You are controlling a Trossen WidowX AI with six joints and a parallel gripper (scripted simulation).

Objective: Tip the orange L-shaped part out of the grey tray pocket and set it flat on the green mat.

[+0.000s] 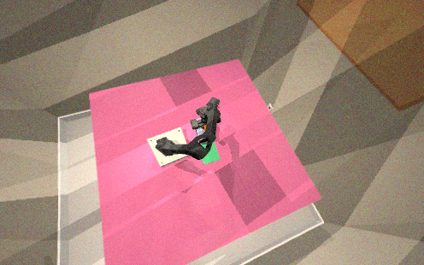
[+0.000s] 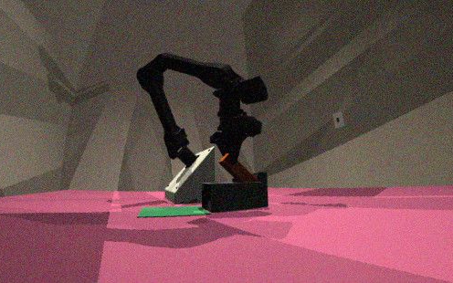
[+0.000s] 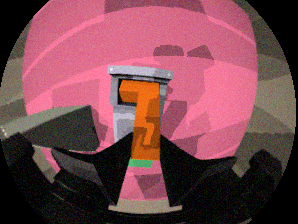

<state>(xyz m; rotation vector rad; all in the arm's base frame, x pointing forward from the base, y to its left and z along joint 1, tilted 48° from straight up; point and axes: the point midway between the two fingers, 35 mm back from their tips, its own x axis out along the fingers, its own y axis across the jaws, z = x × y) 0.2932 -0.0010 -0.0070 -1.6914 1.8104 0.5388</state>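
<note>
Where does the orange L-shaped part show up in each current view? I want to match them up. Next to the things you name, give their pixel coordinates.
Top: a small patch of the orange part (image 1: 205, 127) (image 2: 239, 169) (image 3: 148, 112), just above center, mostly hidden by the arm.
Exterior: right of center, slanting up out of the tray (image 2: 235, 197) (image 3: 141, 72).
Wrist: center, running down between the end effector's fingers.
Shared landmark: the green mat (image 1: 211, 156) (image 2: 172, 212) (image 3: 140, 163).

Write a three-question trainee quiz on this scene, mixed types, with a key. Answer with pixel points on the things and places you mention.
1. True or false: the orange part (image 2: 239, 168) (image 3: 147, 117) lies flush in the grey tray (image 2: 236, 197) (image 3: 140, 71).
2. Multiple choice: the gripper (image 2: 232, 161) (image 3: 145, 136) pinches the part's
a) L-shaped end
b) raised end
c) neither end
3. Fill in: the flat mat (image 1: 211, 155) (image 2: 172, 212) (image 3: 141, 163) beside the tray is ____.

Key: 1 false; 2 b; 3 green
</note>
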